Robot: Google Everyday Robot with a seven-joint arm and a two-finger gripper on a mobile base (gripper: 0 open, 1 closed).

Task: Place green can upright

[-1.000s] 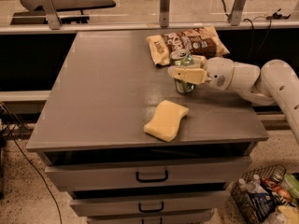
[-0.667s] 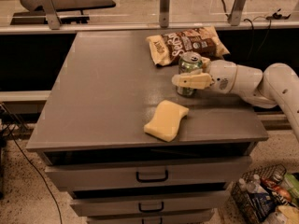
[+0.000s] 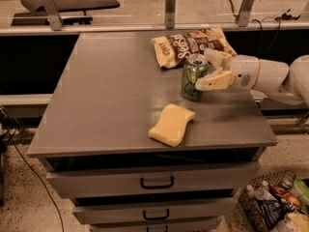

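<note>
The green can [image 3: 193,77] stands upright on the grey table [image 3: 111,95], right of the middle, just in front of the brown snack bag. My gripper [image 3: 203,70] reaches in from the right at the can's level. It is open: the near finger [image 3: 215,80] lies by the can's front right side and the far finger [image 3: 216,57] shows behind its right edge. The fingers straddle the can's right side loosely, and the can rests on the table by its own base.
A brown snack bag [image 3: 190,45] lies behind the can. A yellow sponge [image 3: 171,124] lies near the front edge. Drawers [image 3: 157,181] are under the tabletop. A wire basket with bottles [image 3: 273,207] sits on the floor at the lower right.
The gripper has drawn back a little to the right and its fingers have spread off the can. The can stays upright in the same spot.
</note>
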